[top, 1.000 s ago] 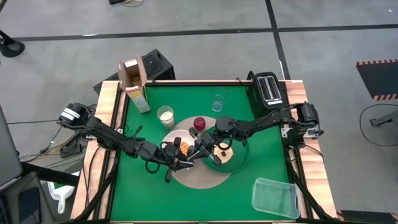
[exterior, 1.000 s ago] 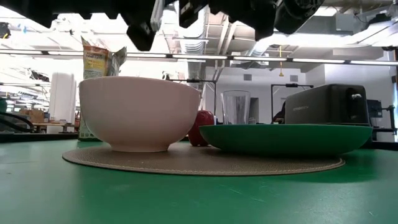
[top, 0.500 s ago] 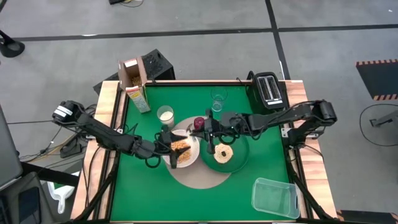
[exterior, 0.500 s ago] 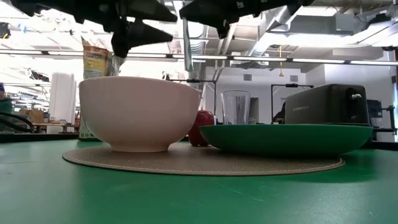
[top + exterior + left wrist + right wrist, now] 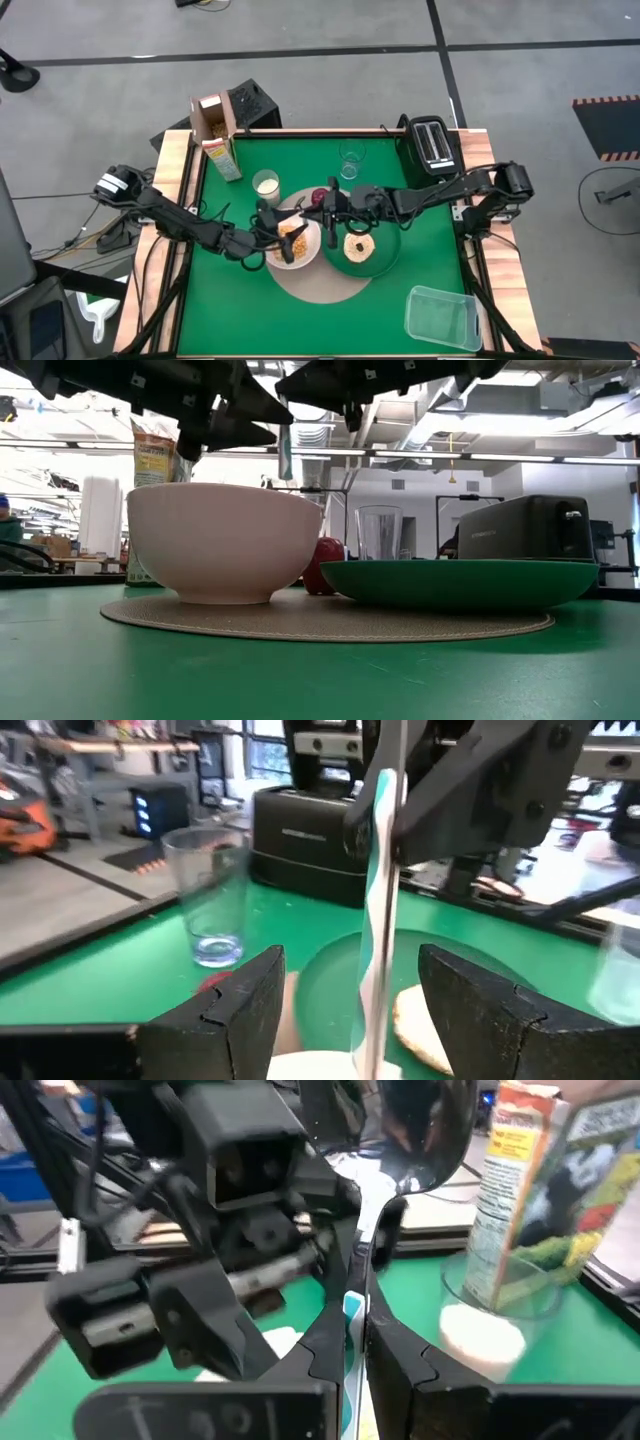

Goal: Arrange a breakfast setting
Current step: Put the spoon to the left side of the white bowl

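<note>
Finding: a handover has just taken place above the white bowl. A second ago my left tool was nearly shut; it now stands well open, its two fingers apart on either side of the metal spoon without touching it. In the same interval both arms have shifted toward the far side of the round tan mat, to a position over the bowl's far rim.

My right tool is pinched shut on the spoon's teal-marked handle, and the right wrist view shows the spoon bowl standing out past its fingertips. The spoon hangs upright, its lower end close above the bowl; whether it touches the cereal there I cannot tell.

Judgement: the spoon is now carried by the right tool alone, so the left arm is free to back away, and placing the spoon is the step in hand.

Remaining items: the bowl sits on the mat with the larger green plate just beside it, the round bread on that plate. The small red fruit lies at the mat's far edge. The white cup and the clear glass stand beyond it on the tabletop.
</note>
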